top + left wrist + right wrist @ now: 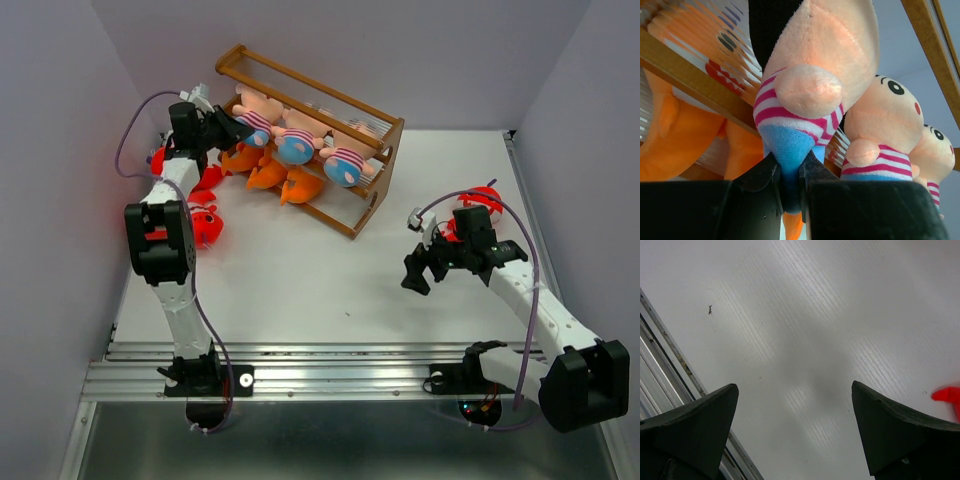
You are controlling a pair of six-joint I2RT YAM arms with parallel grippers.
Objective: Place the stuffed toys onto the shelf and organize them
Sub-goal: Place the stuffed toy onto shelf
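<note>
The brown wooden shelf (372, 135) stands at the back of the table. Three dolls with striped shirts lie in a row on its middle tier, and orange fish (272, 174) lie on the tier below. My left gripper (236, 127) is at the shelf's left end, shut on the blue bottom of the leftmost doll (256, 112). In the left wrist view the left gripper (790, 175) pinches that doll (815, 75), with two more dolls (880, 130) to its right. My right gripper (418, 272) is open and empty above bare table, as the right wrist view (795, 390) also shows.
Red sharks lie on the table left of the shelf (204, 226), partly behind my left arm. Another red shark (482, 198) lies behind my right arm; a red scrap (947, 394) shows in the right wrist view. The metal rail (340, 362) runs along the near edge.
</note>
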